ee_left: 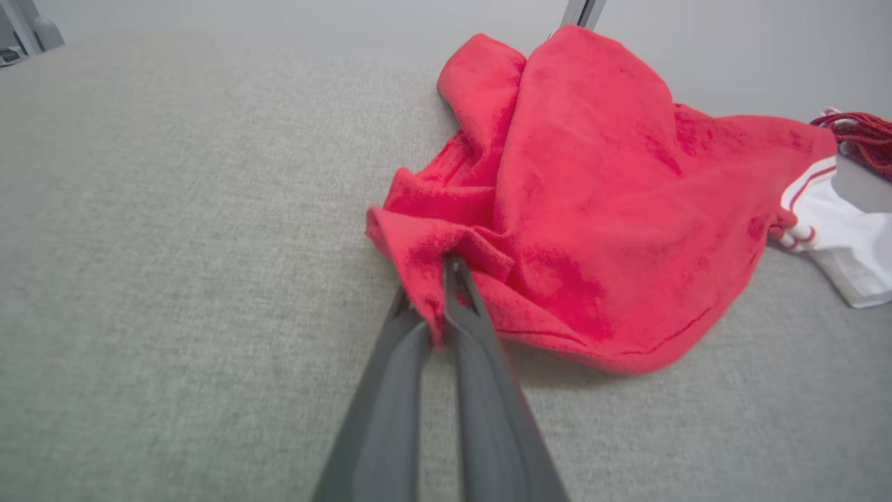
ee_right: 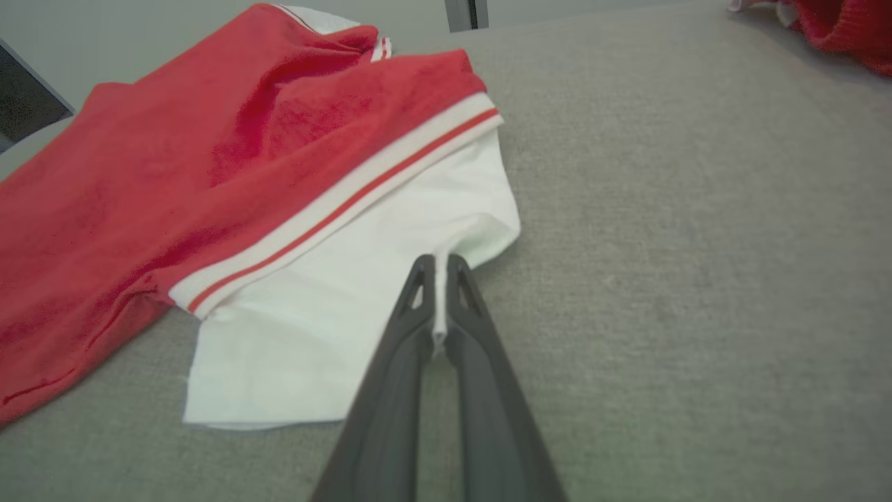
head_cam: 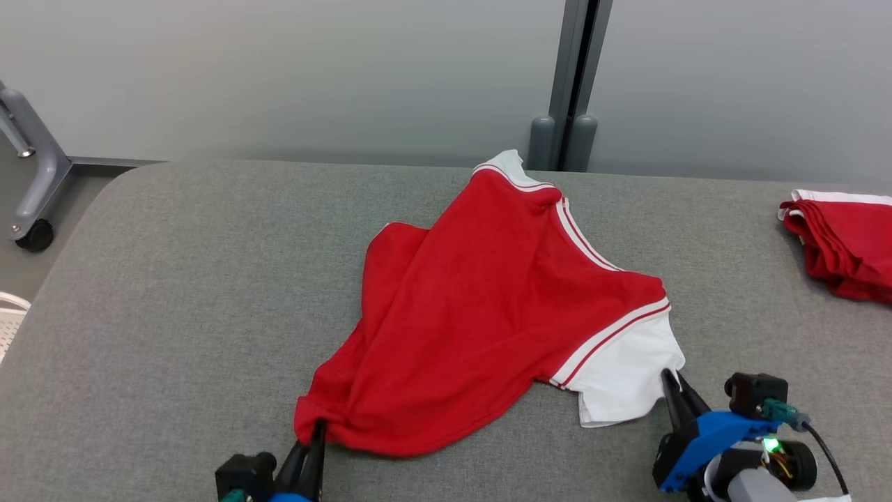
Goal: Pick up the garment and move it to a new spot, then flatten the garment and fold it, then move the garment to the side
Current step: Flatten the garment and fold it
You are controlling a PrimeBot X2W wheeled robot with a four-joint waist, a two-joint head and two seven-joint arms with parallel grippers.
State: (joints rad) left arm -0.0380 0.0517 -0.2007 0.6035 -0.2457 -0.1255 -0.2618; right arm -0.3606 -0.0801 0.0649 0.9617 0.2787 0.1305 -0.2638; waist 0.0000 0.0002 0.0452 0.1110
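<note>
- On the grey worktop (head_cam: pixel 174 293), our red garment (head_cam: pixel 481 307) lies rumpled between both tools.
- Our left tool (head_cam: pixel 317 427) pinches its near red corner; our right tool (head_cam: pixel 672 378) clamps the white sleeve (ee_right: pixel 334 328).
- Both point forward, seemingly low.

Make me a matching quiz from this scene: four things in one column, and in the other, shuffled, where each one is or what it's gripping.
1. left gripper
2. right gripper
3. folded red pile
4. black caster wheel

A. on the floor, far left
B. shut on the white sleeve of the shirt
C. at the table's right edge
D. shut on the shirt's red corner

Pairs: 1-D, 2-B, 3-C, 4-A
</note>
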